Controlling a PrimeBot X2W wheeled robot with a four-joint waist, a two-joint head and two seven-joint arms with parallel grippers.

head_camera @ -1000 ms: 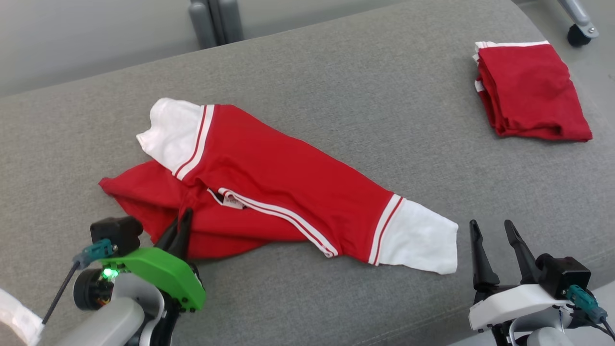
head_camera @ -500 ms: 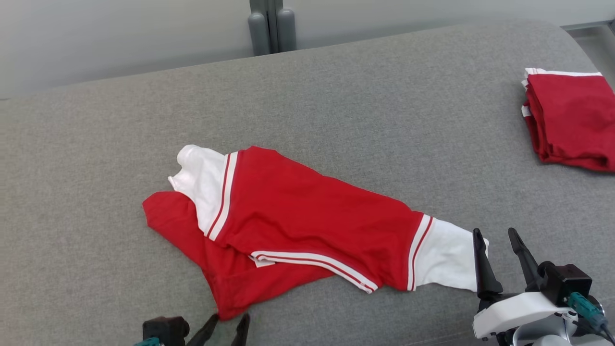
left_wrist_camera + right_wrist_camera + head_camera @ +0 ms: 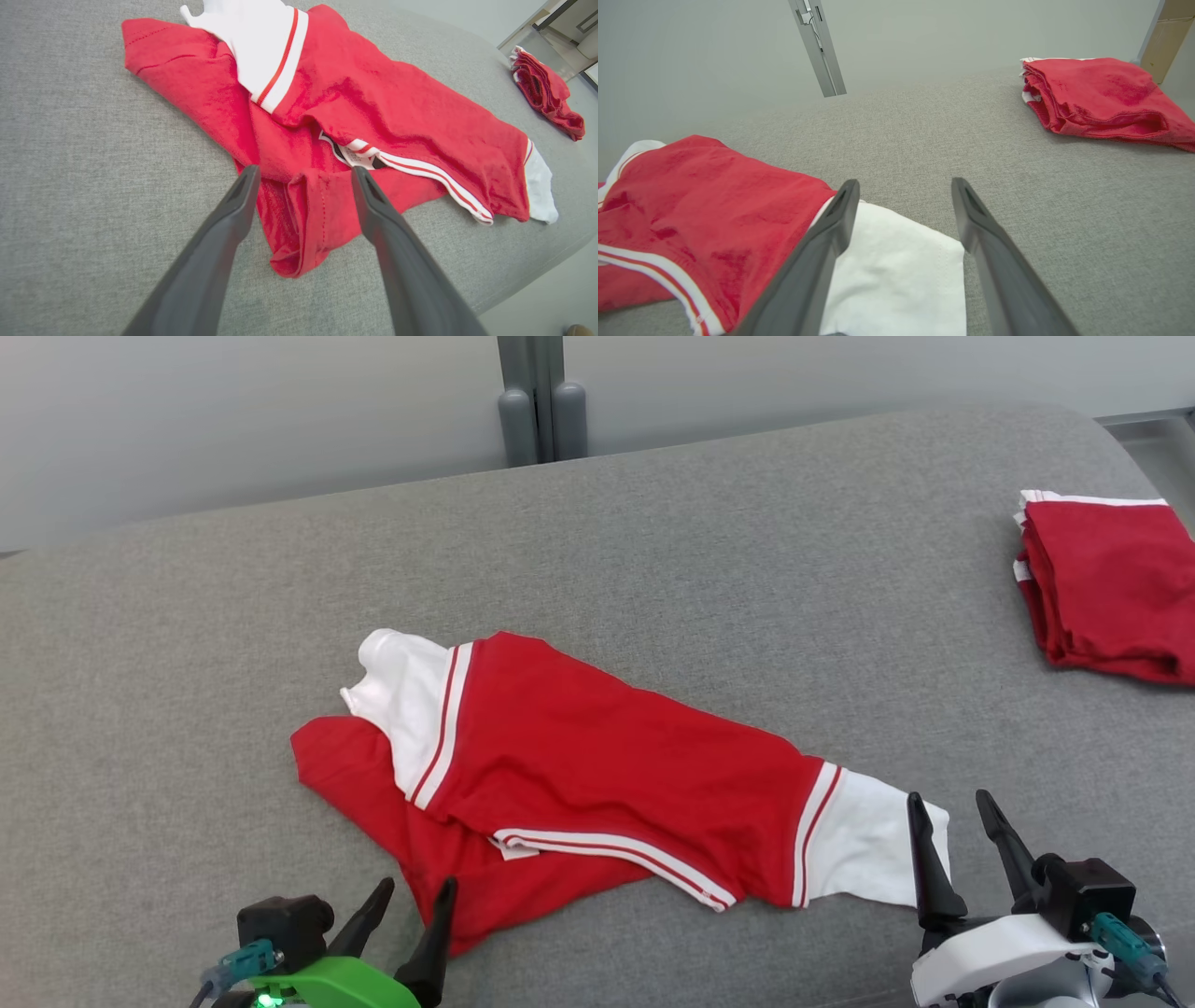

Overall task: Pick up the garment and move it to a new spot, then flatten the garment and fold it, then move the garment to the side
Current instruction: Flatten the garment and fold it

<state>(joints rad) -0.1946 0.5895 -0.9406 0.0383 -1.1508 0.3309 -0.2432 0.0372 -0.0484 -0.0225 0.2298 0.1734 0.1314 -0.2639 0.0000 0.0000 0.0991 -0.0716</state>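
Observation:
A red garment (image 3: 597,775) with white sleeves and white stripes lies rumpled on the grey cushion (image 3: 653,551), partly folded over itself. My left gripper (image 3: 411,896) is open at the lower left, just short of the garment's near red corner (image 3: 299,233), which sits between the fingers in the left wrist view. My right gripper (image 3: 952,812) is open at the lower right, over the edge of the white sleeve (image 3: 896,261). Neither holds anything.
A second red garment (image 3: 1102,583), folded, rests at the cushion's far right (image 3: 1101,95). A grey post (image 3: 537,401) stands behind the cushion against a pale wall. The cushion's front edge runs close below both grippers.
The camera has shifted, so the whole scene sits lower and rightward. My left gripper was shut on the garment's near edge a second ago and now stands open, free of it.

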